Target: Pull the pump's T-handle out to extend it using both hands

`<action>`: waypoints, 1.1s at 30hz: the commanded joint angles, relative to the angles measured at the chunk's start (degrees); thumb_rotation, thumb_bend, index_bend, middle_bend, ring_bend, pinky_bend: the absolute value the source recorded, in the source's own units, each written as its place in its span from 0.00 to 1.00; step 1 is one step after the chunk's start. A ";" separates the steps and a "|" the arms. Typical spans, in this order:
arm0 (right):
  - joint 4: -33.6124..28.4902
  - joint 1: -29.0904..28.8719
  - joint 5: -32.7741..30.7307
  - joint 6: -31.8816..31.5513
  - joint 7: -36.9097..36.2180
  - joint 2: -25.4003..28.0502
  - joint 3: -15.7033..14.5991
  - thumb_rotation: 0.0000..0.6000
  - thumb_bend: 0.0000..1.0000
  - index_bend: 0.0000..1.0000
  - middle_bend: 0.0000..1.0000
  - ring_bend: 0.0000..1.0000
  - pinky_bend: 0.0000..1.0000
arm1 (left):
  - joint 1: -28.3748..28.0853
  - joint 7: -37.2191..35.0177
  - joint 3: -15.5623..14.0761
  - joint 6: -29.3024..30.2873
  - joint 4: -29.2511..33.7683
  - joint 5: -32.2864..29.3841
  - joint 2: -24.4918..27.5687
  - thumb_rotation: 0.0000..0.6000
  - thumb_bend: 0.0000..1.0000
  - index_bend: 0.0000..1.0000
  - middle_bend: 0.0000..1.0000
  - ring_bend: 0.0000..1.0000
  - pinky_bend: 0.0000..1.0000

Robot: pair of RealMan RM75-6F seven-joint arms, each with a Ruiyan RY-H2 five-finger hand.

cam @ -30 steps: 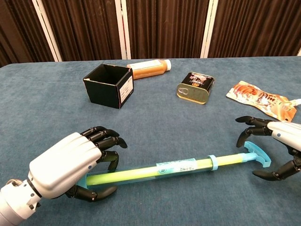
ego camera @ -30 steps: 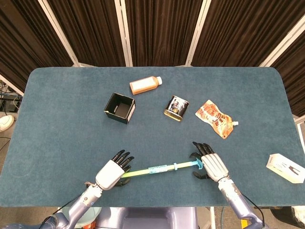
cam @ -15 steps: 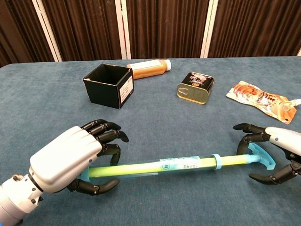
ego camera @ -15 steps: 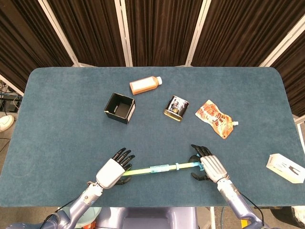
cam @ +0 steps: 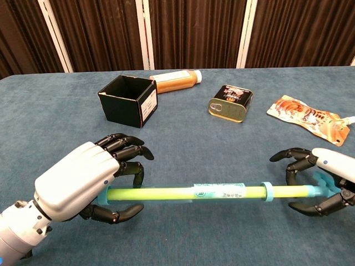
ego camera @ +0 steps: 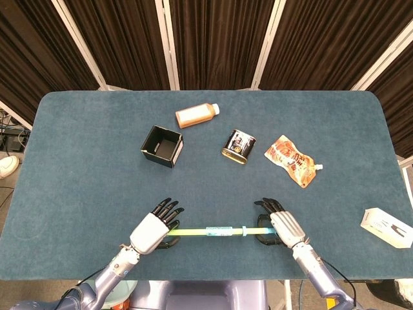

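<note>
The pump (ego camera: 213, 231) is a yellow-green tube with a blue collar, lying level near the table's front edge. It shows closer in the chest view as the pump (cam: 194, 193). My left hand (ego camera: 151, 232) wraps its left end, fingers curled over the barrel and thumb underneath, as the left hand (cam: 77, 185) shows up close. My right hand (ego camera: 284, 226) closes around the blue T-handle (cam: 320, 185) at the right end, fingers over it and thumb below. A short stretch of rod shows between the collar and the handle.
A black open box (ego camera: 161, 146) sits behind the left hand. An orange bottle (ego camera: 197, 115), a tin can (ego camera: 239, 144) and an orange pouch (ego camera: 292, 159) lie across the middle. A white carton (ego camera: 386, 227) rests at the right edge.
The pump has swung from tilted to level and come nearer the front edge. Both hands moved with it, and the right hand's fingers have curled further around its end.
</note>
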State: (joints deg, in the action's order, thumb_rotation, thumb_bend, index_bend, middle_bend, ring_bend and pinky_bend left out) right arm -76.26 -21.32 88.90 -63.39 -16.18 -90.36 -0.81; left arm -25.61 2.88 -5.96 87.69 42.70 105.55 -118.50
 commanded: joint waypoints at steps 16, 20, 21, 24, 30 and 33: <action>-1.05 0.44 0.99 -3.27 3.69 1.94 0.13 1.00 0.37 0.81 0.24 0.05 0.00 | 0.61 0.93 -0.61 2.99 2.49 0.64 2.48 1.00 0.49 0.63 0.24 0.13 0.15; -2.03 0.45 0.56 -3.62 5.60 2.99 0.54 1.00 0.34 0.81 0.24 0.05 0.00 | 0.66 1.33 -0.80 3.66 4.44 0.92 4.22 1.00 0.49 0.63 0.24 0.13 0.15; -2.26 0.47 0.44 -3.75 6.26 3.31 0.67 1.00 0.34 0.81 0.24 0.05 0.00 | 0.68 1.44 -0.80 3.99 4.98 1.03 4.73 1.00 0.49 0.63 0.24 0.13 0.15; -3.07 0.54 -0.10 -3.99 7.78 4.25 1.06 1.00 0.34 0.81 0.24 0.05 0.00 | 0.78 1.73 -0.90 4.54 6.58 1.23 6.06 1.00 0.49 0.63 0.24 0.13 0.15; -4.08 0.42 -1.49 -3.82 8.73 5.90 1.99 1.00 0.33 0.81 0.24 0.05 0.00 | 0.82 3.31 -1.19 5.06 9.20 1.87 8.51 1.00 0.49 0.63 0.24 0.13 0.15; -4.28 0.30 -2.13 -3.78 8.66 6.81 2.56 1.00 0.33 0.81 0.24 0.05 0.00 | 0.89 3.89 -1.27 5.51 10.21 2.19 9.75 1.00 0.49 0.63 0.24 0.13 0.15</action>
State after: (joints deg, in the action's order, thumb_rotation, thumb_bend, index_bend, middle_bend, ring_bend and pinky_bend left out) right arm -80.45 -20.96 86.97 -67.20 -7.47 -83.78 1.57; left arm -24.76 6.49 -7.19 92.97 52.62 107.57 -109.09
